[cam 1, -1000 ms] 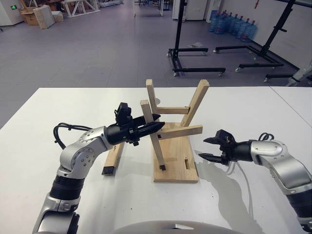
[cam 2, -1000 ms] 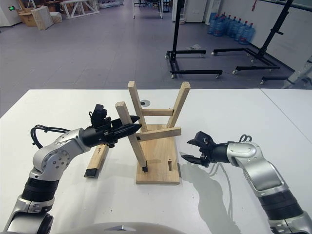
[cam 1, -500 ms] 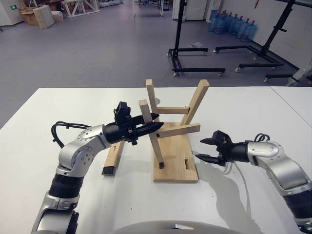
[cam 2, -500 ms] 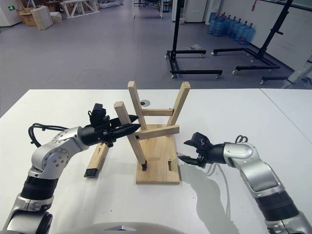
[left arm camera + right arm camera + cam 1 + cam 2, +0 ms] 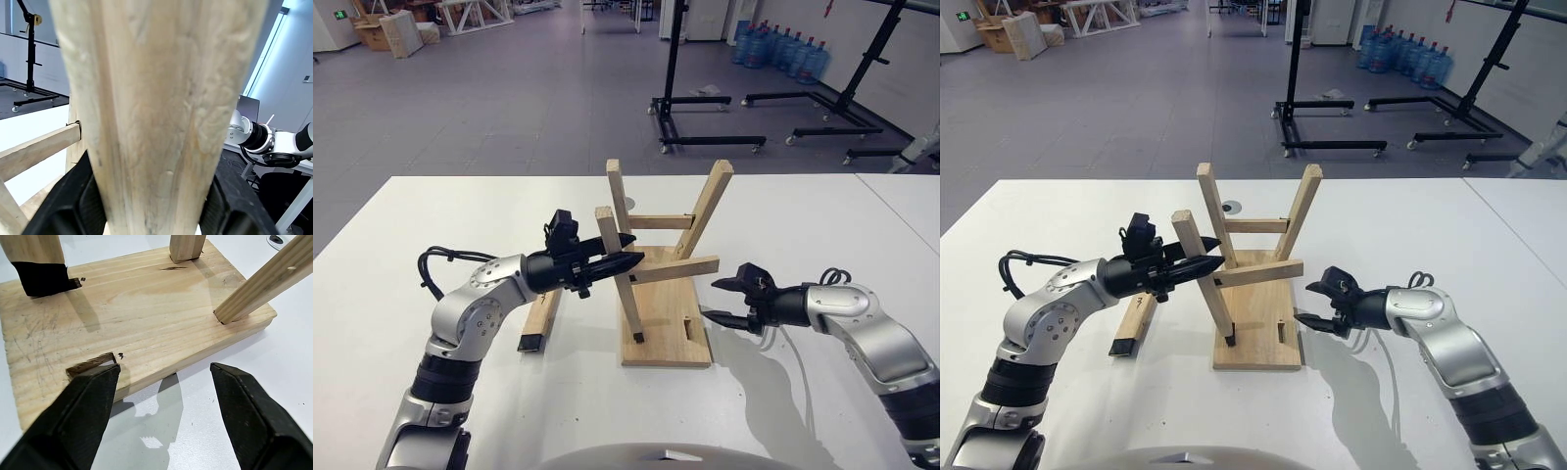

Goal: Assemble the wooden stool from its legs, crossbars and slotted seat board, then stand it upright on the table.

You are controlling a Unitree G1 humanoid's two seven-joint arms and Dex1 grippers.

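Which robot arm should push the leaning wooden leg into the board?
Left. The left gripper is shut on the leaning leg, whose dark end is down at the seat board. The right gripper is open beside the board's edge, holding nothing, so it could probably steady the board instead.

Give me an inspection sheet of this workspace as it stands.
Surface: white table, no spills seen.
Job's things: seat board lies flat, two rear legs joined by a crossbar stand on it; third leg leans, black tip on the board; loose leg lies on the table.
Clutter: small round disc behind the rear legs.
Grippers: left gripper shut on the third leg; right gripper open at the board's right edge.
Cables: black cable loops beside the left arm.
Surroundings: black wheeled racks and water bottles behind.
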